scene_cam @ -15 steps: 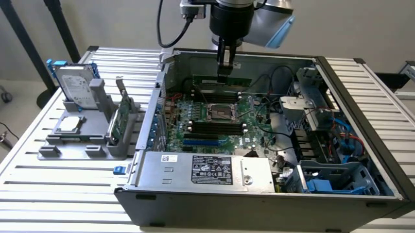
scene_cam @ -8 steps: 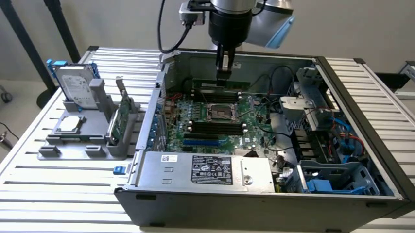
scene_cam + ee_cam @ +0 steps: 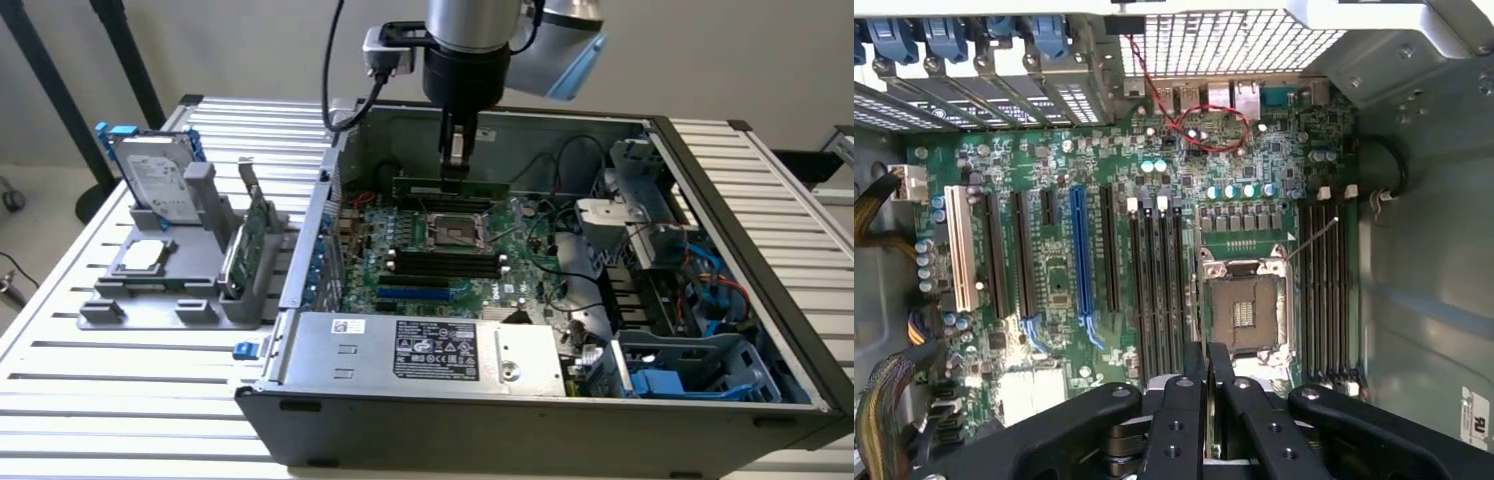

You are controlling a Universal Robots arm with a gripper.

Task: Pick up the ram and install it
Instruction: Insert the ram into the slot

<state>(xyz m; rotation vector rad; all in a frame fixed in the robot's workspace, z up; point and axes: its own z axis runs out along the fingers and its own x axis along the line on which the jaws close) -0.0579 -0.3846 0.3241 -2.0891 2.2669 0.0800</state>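
The tool (image 3: 455, 165) is clamped on the ram (image 3: 451, 187), pinching its upper edge near the middle, so the thin green stick hangs level and on edge just beyond the CPU socket (image 3: 451, 232), on the side toward the rear wall of the case (image 3: 534, 440). In the wrist view the fingers (image 3: 1179, 420) stand almost together. Whether the ram's lower edge touches the motherboard (image 3: 400, 285) cannot be told; its two ends reach a little past the socket's width and have free air around them. On the near side of the socket lies a bank of long black slots (image 3: 441, 265), all bare, and the wrist view shows a second bare bank (image 3: 1324, 290) on the socket's opposite side, close to the board's edge. Loose black cables (image 3: 574, 215) crowd the space to the socket's right in the exterior view. Above the socket the case is open, leaving the arm room. Outside the case, well away from the socket, a taller green card (image 3: 247, 235) stands in a grey holder on the surface (image 3: 134, 380).
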